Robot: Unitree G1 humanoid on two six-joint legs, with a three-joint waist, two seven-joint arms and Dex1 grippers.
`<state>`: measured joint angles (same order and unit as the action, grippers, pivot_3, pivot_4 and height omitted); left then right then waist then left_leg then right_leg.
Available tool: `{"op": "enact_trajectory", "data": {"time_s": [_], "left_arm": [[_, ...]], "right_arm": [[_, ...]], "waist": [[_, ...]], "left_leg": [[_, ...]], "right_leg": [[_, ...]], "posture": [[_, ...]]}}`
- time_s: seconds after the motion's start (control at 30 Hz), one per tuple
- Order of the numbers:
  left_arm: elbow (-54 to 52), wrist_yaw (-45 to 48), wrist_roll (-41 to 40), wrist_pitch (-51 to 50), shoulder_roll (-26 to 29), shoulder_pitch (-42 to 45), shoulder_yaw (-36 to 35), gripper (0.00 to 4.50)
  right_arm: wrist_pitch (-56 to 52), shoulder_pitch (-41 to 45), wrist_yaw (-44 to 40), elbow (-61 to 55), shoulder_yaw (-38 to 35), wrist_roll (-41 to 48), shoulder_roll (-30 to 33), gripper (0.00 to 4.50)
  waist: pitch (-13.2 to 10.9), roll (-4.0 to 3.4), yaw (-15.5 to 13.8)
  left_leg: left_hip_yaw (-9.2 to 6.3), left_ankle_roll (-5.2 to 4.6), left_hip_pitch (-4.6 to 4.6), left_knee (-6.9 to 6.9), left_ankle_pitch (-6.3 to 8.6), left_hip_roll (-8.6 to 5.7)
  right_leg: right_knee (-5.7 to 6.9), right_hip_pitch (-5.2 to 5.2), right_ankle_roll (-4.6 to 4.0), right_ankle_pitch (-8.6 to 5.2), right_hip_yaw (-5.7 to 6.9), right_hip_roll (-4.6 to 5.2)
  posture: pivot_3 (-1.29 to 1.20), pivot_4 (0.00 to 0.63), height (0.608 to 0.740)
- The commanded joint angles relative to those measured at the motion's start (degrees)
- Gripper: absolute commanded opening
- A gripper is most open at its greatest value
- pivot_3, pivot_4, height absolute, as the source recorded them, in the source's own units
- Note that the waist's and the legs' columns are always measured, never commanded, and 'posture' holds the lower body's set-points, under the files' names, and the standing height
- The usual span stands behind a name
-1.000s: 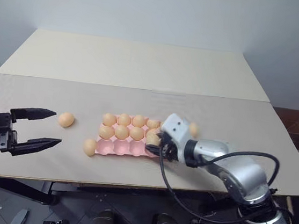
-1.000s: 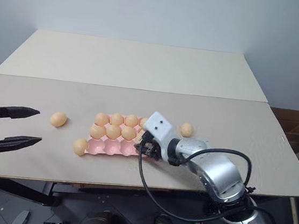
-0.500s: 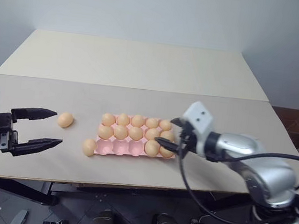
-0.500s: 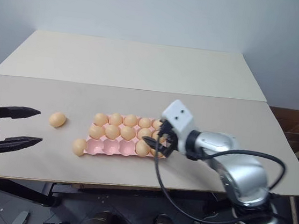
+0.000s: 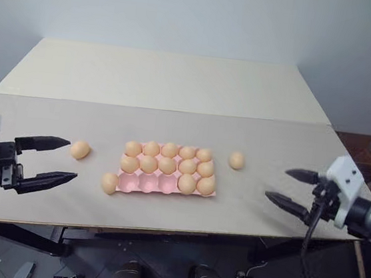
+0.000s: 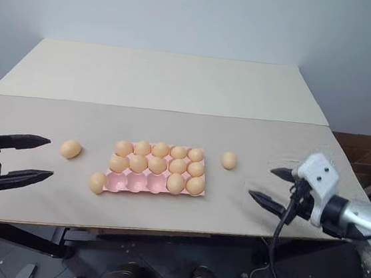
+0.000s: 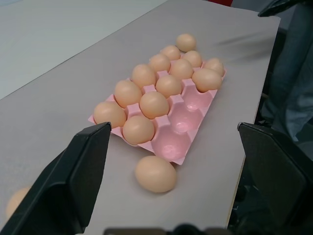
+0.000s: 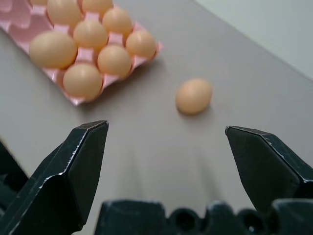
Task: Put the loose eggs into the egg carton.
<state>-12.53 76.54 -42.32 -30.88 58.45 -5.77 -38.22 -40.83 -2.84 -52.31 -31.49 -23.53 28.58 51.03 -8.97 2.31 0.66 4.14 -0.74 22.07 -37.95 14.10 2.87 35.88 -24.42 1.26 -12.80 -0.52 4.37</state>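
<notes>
Gaping wide and empty, left hand (image 5: 70, 162), right hand (image 5: 279, 185), egg carton (image 5: 141, 185) between.

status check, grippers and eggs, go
Left gripper and right gripper open, empty. Egg carton holds twelve; three loose eggs on table. Nothing blocking.

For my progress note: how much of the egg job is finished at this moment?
Twelve eggs sit in the egg carton; three front-row cups are empty. Nothing is in hand: the left gripper and right gripper are both open and empty. Left: three loose eggs on the table, at and.
</notes>
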Motion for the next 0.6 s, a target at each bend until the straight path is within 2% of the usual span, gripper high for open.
{"op": "enact_trajectory", "data": {"time_s": [0.03,0.2,0.33,0.43,0.53,0.6], "left_arm": [[-0.63,-0.36,-0.17,0.83,-0.09,-0.25,-1.52,4.5],[-0.27,-0.66,-0.31,0.81,0.24,0.6,-1.01,4.5],[-0.35,-0.85,-0.35,0.73,0.3,1.2,-0.46,4.5],[-0.41,-1.01,-0.33,0.65,0.26,1.54,-0.15,4.5],[-0.52,-1.17,-0.33,0.56,0.26,1.66,-0.06,4.5],[-0.84,-1.22,-0.41,0.4,0.16,1.14,-0.64,4.5]], "right_arm": [[2.97,-0.3,1.84,-1.06,-1.3,-0.77,-0.84,4.47],[2.4,2.58,3.88,-0.01,0.77,-0.36,-0.74,4.47],[-0.8,11.98,7.78,4.66,11.47,-4.28,-1.14,4.47],[-4.12,22.1,12.31,12.24,21.43,-9.31,-4.72,4.47],[-6.73,28.67,15.47,18.47,25.39,-11.84,-8.4,4.47],[-7.08,32.55,17.27,22.83,28.1,-14.05,-10.92,4.47]], "waist": [[0.0,0.0,0.14],[0.0,0.0,0.04],[0.0,0.0,0.3],[0.0,0.0,0.55],[-0.01,-0.01,0.31],[-0.01,-0.01,0.01]], "left_leg": [[0.0,0.0,-0.04,0.0,0.0,0.01],[0.02,0.0,-0.06,0.0,0.0,0.01],[0.05,0.0,-0.01,0.0,0.0,0.01],[0.07,0.0,-0.04,0.0,0.0,0.02],[0.06,0.0,0.03,0.0,0.0,-0.01],[0.03,0.0,0.24,0.01,0.0,-0.04]], "right_leg": [[0.01,0.03,-0.04,-0.03,-0.01,0.0],[0.01,0.02,-0.17,-0.09,-0.05,0.0],[-0.02,-0.04,-0.26,-0.06,-0.07,0.0],[0.01,-0.05,-0.39,0.01,-0.09,-0.02],[0.04,-0.14,-0.59,0.13,-0.1,-0.03],[0.04,-0.29,-0.36,0.28,-0.03,0.0]], "posture": [[0.0,0.15,0.74],[0.0,0.15,0.74],[0.0,0.15,0.74],[0.0,0.15,0.74],[0.0,0.15,0.74],[0.0,0.15,0.74]]}}
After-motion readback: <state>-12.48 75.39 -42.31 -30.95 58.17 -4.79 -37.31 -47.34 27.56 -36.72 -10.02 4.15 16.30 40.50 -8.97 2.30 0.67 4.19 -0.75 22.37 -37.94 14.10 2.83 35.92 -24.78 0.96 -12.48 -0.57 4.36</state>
